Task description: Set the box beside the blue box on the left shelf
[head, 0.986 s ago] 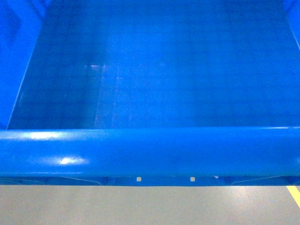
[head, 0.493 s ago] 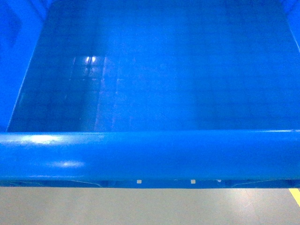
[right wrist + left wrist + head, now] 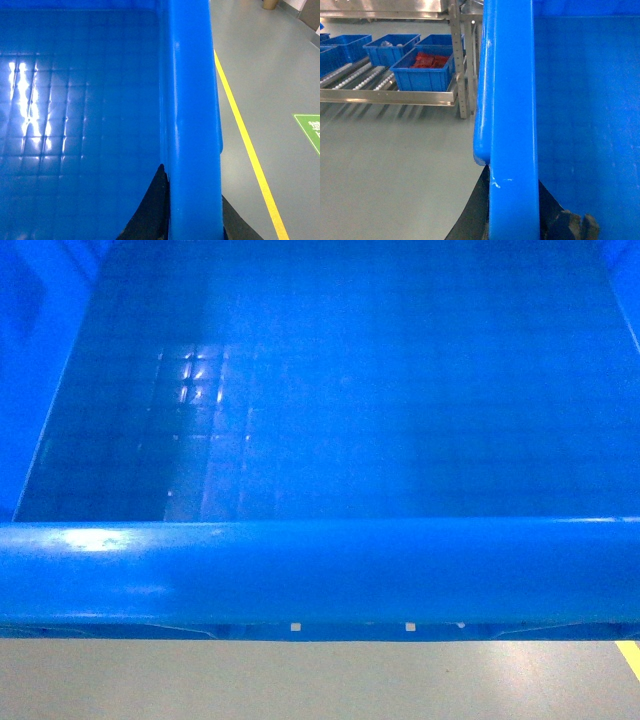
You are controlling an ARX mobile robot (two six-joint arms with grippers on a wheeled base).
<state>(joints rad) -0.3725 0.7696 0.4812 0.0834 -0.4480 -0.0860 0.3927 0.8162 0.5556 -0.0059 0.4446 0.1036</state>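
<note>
The box point(image 3: 330, 420), a big bright-blue crate with a grid-embossed floor, fills the head view, its thick near rim point(image 3: 320, 575) running across the bottom. My left gripper point(image 3: 514, 205) is shut on the box's left rim point(image 3: 512, 125), black fingers point(image 3: 472, 217) on both sides of the wall. On the opposite rim point(image 3: 192, 115) my right gripper point(image 3: 194, 205) is shut the same way. Far off at the upper left of the left wrist view, a roller shelf point(image 3: 390, 96) carries several blue boxes, the nearest point(image 3: 422, 76) holding something red. I cannot tell which is the task's blue box.
Grey floor point(image 3: 300, 680) shows under the box's near rim. A yellow floor line point(image 3: 245, 145) and a green floor marking point(image 3: 310, 127) lie to the right. A metal upright point(image 3: 460, 60) stands at the shelf's right end.
The box's near rim sits slightly lower in the head view, the light glints on its floor have shifted, and the yellow line has slid toward the corner. Both grips are unchanged.
</note>
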